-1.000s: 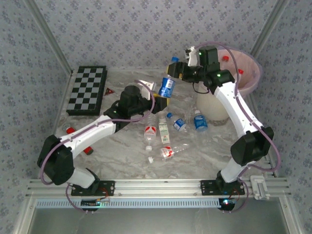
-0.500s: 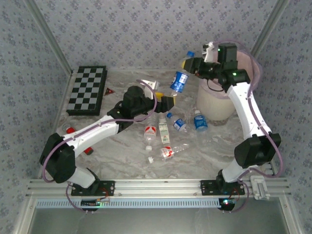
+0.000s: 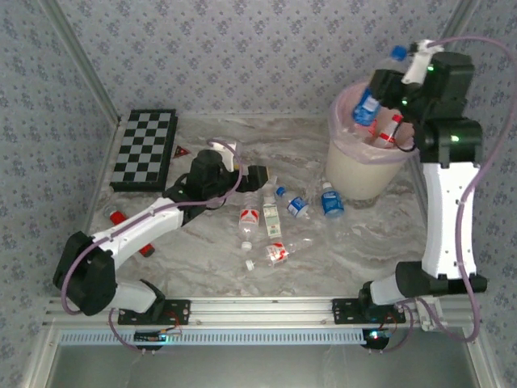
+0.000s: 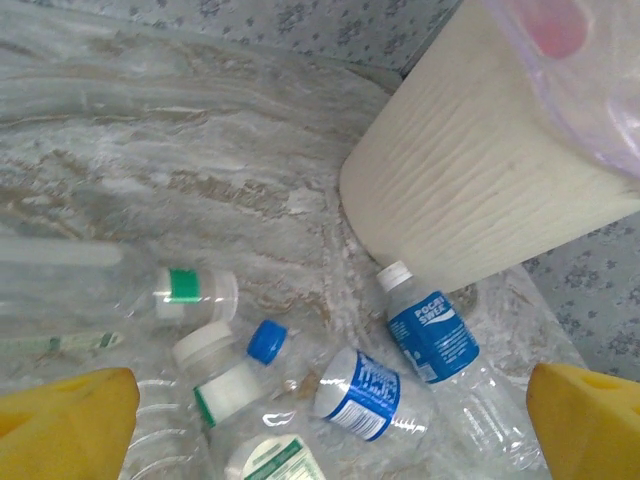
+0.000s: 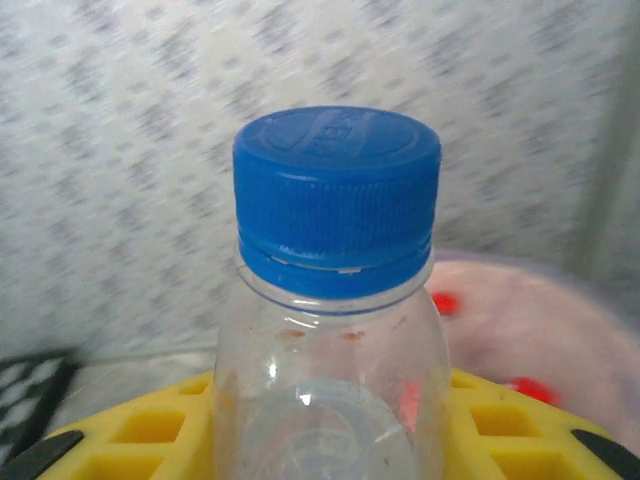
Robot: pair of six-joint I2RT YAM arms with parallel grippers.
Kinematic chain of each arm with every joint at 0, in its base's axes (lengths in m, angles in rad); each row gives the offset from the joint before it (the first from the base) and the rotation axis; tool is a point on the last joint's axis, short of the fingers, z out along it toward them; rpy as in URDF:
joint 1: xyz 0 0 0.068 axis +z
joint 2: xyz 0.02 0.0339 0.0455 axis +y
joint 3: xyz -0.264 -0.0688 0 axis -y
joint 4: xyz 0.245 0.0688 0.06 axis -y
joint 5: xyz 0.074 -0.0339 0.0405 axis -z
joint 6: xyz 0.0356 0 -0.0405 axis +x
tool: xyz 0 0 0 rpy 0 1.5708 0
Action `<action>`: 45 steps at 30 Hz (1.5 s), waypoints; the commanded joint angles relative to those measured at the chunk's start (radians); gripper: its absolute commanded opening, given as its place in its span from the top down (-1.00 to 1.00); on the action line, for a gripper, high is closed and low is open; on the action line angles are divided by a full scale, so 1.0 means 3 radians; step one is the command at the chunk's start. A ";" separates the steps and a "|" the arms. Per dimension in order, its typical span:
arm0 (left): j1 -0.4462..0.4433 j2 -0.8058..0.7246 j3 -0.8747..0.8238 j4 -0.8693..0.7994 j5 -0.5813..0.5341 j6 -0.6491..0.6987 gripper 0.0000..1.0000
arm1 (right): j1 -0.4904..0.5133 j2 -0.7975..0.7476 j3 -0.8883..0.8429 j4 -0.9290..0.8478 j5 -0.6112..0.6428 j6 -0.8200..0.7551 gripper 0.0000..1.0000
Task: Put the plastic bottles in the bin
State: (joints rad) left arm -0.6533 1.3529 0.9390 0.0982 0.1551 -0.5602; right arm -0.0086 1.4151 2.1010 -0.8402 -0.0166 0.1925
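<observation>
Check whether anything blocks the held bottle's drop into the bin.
Nothing visible does. The right gripper holds the blue-capped bottle above the open mouth of the bin; red-capped bottles lie inside it, leaving room.

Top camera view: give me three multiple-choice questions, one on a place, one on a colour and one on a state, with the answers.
1. Where is the bottle that the right gripper holds?
A. down at the near edge
B. raised over the bin
C. in the far left corner

2. What colour is that bottle's cap?
A. blue
B. green
C. orange

3. How is the left gripper?
A. shut on a bottle
B. shut on nothing
C. open, holding nothing

Answers:
1 B, the top view shows it up in the air at the bin's rim.
2 A, the right wrist view shows the cap close up.
3 C, its yellow fingers stand far apart in the left wrist view.
</observation>
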 commanded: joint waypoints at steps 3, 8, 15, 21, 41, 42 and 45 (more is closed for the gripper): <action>0.0048 -0.0176 -0.0006 -0.0102 -0.0067 0.0029 -0.98 | -0.0209 0.0198 -0.0047 0.0103 0.0861 -0.0336 0.80; 0.0048 -0.0204 -0.0025 -0.0143 -0.0092 0.0023 -0.98 | -0.0259 0.0603 0.0073 0.0005 0.0828 -0.0364 0.82; 0.0045 -0.0275 -0.0083 -0.0206 -0.0142 -0.0010 -0.98 | -0.0298 0.1030 -0.0114 -0.0231 0.0562 -0.0248 0.85; 0.0049 -0.0297 -0.0042 -0.0331 -0.0164 0.0034 -0.98 | -0.0313 0.1475 -0.0135 -0.0558 0.0578 -0.0205 0.85; 0.0057 -0.0205 0.0104 -0.0634 -0.0154 0.0123 -0.98 | -0.0274 0.1889 -0.0035 -0.0559 0.0812 -0.0010 -0.17; 0.0056 -0.0188 0.0119 -0.0658 -0.0150 0.0128 -0.98 | -0.0273 0.1862 0.0047 -0.0612 0.0817 -0.0026 -0.29; 0.0058 -0.0136 0.0166 -0.0736 -0.0138 0.0151 -0.98 | -0.0246 0.1756 0.0275 -0.0735 0.0827 -0.0096 -0.63</action>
State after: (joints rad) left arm -0.6415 1.2976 0.9344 -0.0952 0.1150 -0.5392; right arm -0.0925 1.9678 2.1220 -0.9943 0.2081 0.1783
